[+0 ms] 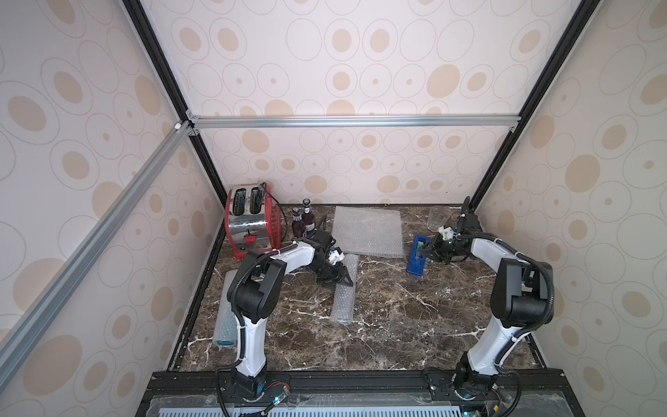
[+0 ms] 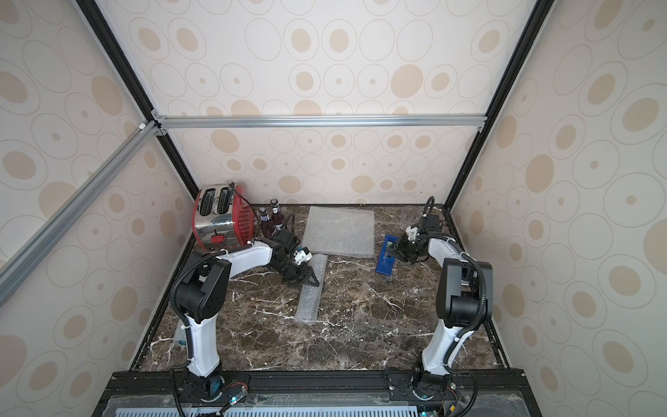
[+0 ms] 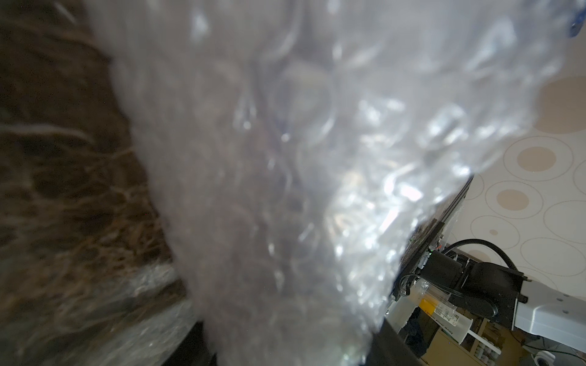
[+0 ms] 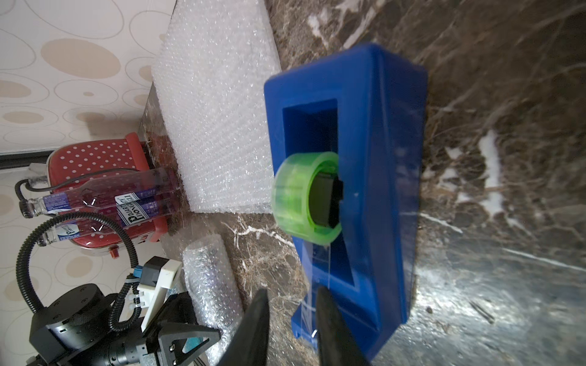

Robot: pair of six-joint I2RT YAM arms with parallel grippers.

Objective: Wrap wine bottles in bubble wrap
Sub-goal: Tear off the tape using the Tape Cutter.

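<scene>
Left gripper (image 1: 341,279) clasps bubble wrap roll (image 1: 343,305) (right gripper (image 1: 427,251) ajar at tape dispenser (image 1: 415,266)).

Blue dispenser (image 4: 380,158), green tape (image 4: 293,193), red polka-dot toaster (image 4: 95,160)

Likely lab booth: aluminium frame (image 1: 353,121)
</scene>
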